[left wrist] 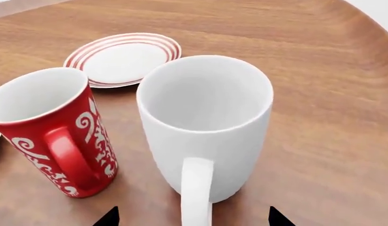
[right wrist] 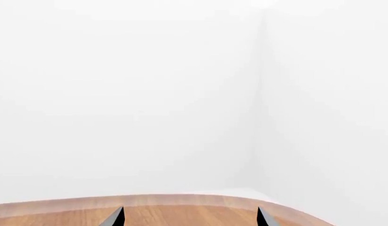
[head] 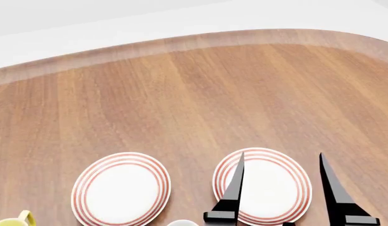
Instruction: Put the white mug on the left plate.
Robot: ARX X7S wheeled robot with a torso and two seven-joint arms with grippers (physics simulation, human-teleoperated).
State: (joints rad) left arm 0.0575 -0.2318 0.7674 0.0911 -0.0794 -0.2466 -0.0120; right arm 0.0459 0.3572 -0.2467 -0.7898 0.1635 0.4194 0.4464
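Observation:
The white mug stands upright on the wooden table, filling the middle of the left wrist view with its loop handle turned toward the camera. My left gripper is open, one black fingertip on each side of that handle and neither touching it. In the head view the left plate, white with red rings, lies flat and bare. Over the other ringed plate hangs my right gripper, open and holding nothing.
A red patterned mug stands close beside the white mug. Beyond both lies a ringed plate; which of the two it is I cannot tell. A yellow mug handle shows at the head view's bottom left. The table's far rim curves.

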